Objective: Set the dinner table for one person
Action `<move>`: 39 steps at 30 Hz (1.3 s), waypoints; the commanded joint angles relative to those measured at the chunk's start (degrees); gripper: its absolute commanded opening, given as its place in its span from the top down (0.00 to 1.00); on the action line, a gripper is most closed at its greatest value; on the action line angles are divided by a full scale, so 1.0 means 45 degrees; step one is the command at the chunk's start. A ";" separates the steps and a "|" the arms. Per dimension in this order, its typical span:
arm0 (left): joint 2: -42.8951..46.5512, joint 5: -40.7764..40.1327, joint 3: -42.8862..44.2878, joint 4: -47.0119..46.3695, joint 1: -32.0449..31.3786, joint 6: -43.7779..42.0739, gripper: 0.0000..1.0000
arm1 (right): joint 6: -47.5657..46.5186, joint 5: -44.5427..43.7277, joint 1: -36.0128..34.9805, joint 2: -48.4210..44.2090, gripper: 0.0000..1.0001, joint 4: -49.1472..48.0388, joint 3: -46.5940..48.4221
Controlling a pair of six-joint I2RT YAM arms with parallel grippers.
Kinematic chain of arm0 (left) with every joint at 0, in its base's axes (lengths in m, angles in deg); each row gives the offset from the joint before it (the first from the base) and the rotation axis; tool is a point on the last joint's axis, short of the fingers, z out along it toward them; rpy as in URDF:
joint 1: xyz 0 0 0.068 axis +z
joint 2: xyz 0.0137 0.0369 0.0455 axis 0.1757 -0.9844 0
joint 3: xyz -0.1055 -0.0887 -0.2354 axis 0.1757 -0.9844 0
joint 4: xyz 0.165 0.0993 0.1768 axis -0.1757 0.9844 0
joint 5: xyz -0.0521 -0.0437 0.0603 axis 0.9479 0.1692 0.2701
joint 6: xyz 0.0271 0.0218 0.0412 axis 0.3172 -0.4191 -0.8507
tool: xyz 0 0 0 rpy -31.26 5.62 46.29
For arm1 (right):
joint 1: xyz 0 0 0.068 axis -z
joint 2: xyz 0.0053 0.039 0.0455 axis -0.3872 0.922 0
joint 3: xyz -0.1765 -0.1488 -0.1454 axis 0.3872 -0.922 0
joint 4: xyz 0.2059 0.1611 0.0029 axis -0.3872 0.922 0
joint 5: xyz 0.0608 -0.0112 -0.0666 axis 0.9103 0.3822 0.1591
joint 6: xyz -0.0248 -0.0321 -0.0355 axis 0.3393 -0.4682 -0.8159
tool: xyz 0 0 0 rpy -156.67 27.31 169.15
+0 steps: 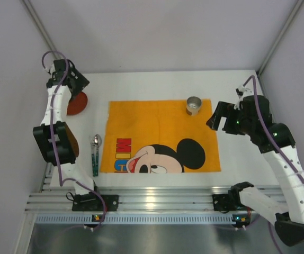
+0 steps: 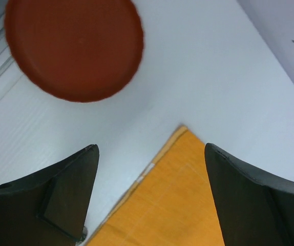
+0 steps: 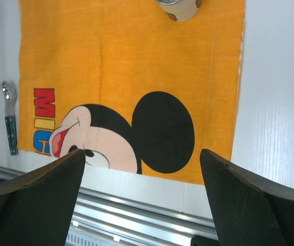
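Note:
The white dinner table [image 1: 162, 79] carries an orange cloth [image 1: 157, 132] printed with a cartoon mouse. A metal cup [image 1: 194, 105] stands on the cloth's far right corner. A red-brown plate [image 1: 78, 104] lies at the far left, partly under my left arm; it also shows in the left wrist view [image 2: 74, 47]. A spoon with a teal handle [image 1: 95, 153] lies left of the cloth. My left gripper [image 2: 151, 154] is open and empty above the table's far left corner [image 2: 180, 169]. My right gripper [image 3: 142, 156] is open and empty, raised over the table's right side.
A ribbed aluminium rail [image 1: 157, 203] runs along the near edge with both arm bases on it. White walls close in the left, back and right. The cup [image 3: 180, 7] and spoon [image 3: 9, 120] also show in the right wrist view.

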 commanded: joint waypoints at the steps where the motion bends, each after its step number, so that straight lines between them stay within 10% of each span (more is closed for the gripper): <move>1: 0.0456 0.1546 -0.1613 -0.0687 0.1574 0.0805 0.11 | -0.0379 0.1196 -0.0081 -0.0893 0.06 -0.0632 -0.0863; 15: -0.0203 0.2215 -0.2927 -0.1883 0.2065 0.1645 0.07 | -0.1706 -0.0365 -0.0179 -0.1523 0.00 0.0852 -0.1180; 26: 0.0714 -0.1298 -0.4860 -0.2622 0.2065 0.4339 0.06 | -0.1862 -0.0579 -0.0140 -0.0661 0.00 0.0930 -0.1062; 39: -0.2232 -0.1107 -0.2479 -0.2585 0.2084 0.5669 0.10 | -0.1726 -0.0774 0.0016 0.0237 0.00 0.0579 -0.1375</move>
